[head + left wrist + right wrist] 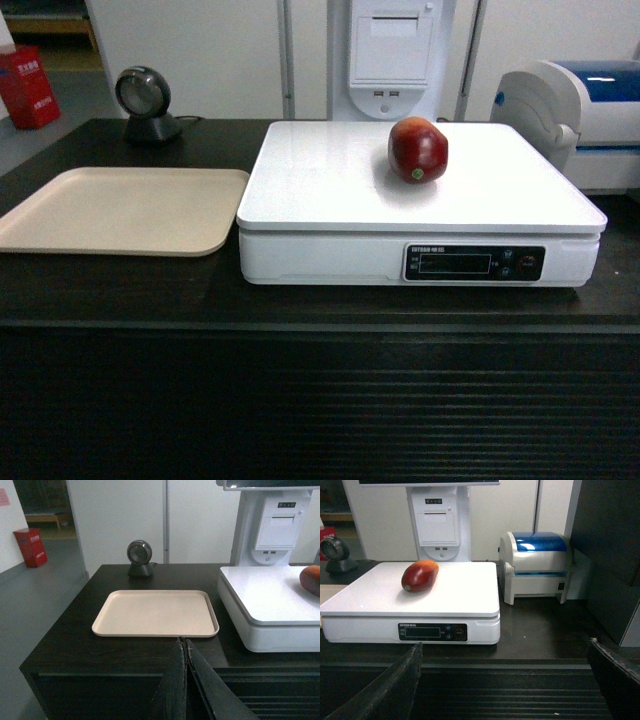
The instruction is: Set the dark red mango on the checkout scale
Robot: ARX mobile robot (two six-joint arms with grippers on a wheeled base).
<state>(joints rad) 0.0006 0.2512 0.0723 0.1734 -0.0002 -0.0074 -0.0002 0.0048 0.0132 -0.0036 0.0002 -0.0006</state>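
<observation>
Head view: we see the dark red mango (418, 149) resting alone on the white platform of the scale (330, 185), toward its rear right, with the scale standing on the checkout (300, 300) beside a beige tray (120, 210); neither gripper appears here, and we judge the placement itself done, leaving at most the retreat of the arms. Left wrist view: we find the left gripper (186, 680) low in the foreground with its dark fingers pressed together and holding nothing, aimed over the counter edge at the tray; a round black scanner (139, 557) stands behind the tray, and only an edge of the mango shows at the right margin, so this view adds the tool's state but little of the fruit. Right wrist view: we see the right gripper (510, 685) with fingers spread wide at either side of the frame, empty, well apart from the scale; here the mango's yellow-orange flank, the scale's display strip and the white-and-blue printer (537, 567) on the right are shown together.
</observation>
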